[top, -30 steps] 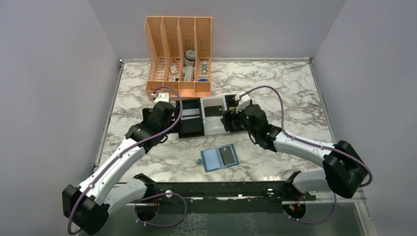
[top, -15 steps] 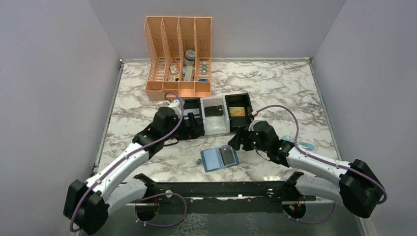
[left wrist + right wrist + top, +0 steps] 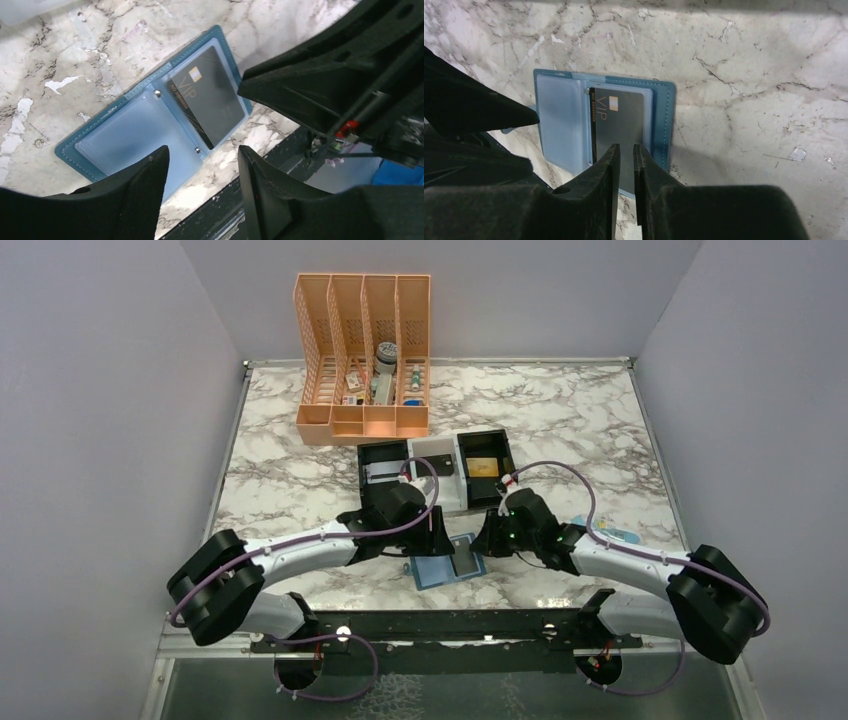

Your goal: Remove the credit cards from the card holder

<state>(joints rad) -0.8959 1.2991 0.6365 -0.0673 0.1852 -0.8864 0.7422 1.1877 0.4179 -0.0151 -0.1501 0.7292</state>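
The card holder (image 3: pixel 433 568) lies open and flat on the marble bench near its front edge, between the two arms, with its fold running roughly front to back. The black credit card (image 3: pixel 466 560) sits in the panel on the right arm's side, and the other panel looks empty.

The right tool (image 3: pixel 626 150) is the nearer one. It hangs just over the card's end with its fingers all but closed, a thin slit left and nothing between them. From its wrist view the card's long axis points straight toward it, so a slide or pinch along that line looks like the natural move. I cannot tell whether it touches the card yet.

The left tool (image 3: pixel 200 162) stands about half open and holds nothing. It sits over the fold and the empty panel, well placed to pin the holder down.
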